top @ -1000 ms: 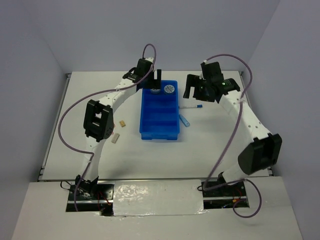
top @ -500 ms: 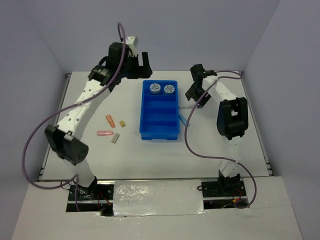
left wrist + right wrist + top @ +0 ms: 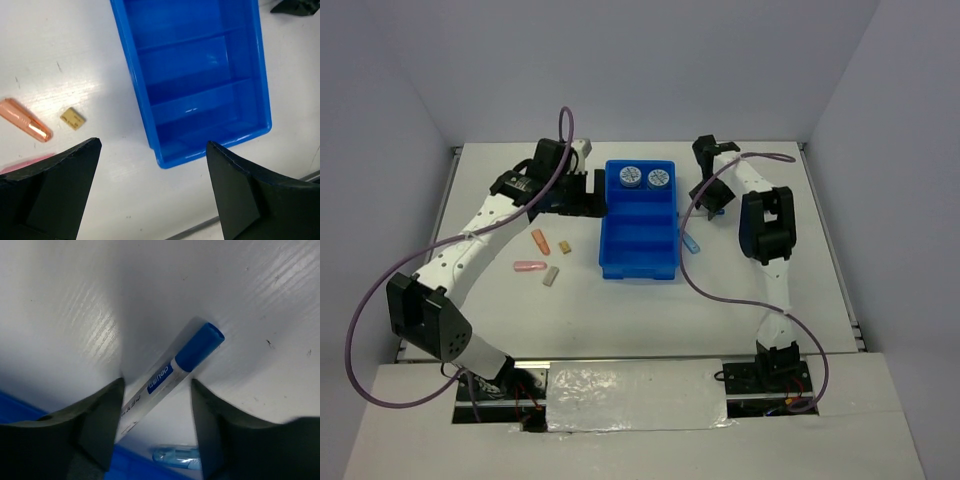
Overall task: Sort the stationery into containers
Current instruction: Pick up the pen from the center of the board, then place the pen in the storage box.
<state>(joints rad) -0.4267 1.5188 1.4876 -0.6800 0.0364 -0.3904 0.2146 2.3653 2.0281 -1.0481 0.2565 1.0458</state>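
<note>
The blue tray (image 3: 606,232) stands mid-table with two patterned rolls (image 3: 629,177) (image 3: 658,179) in its far compartment. My left gripper (image 3: 582,196) hovers open and empty just left of the tray (image 3: 131,75). The left wrist view shows its jaws (image 3: 152,195) wide apart over bare table near the tray's corner. My right gripper (image 3: 709,200) is down on the table right of the tray. Its jaws (image 3: 156,385) are open and straddle the white blue-capped pen (image 3: 172,371). One finger touches the pen's barrel, the other stands clear of it.
Left of the tray lie an orange bar (image 3: 539,240), a tan bar (image 3: 565,246), a pink bar (image 3: 528,267) and a grey bar (image 3: 551,276). A light-blue bar (image 3: 691,243) lies against the tray's right side, close to the pen.
My left arm left the tray's far compartment, where both rolls already lay, and swung to the tray's left side. My right gripper came down over the pen and its jaws narrowed.
</note>
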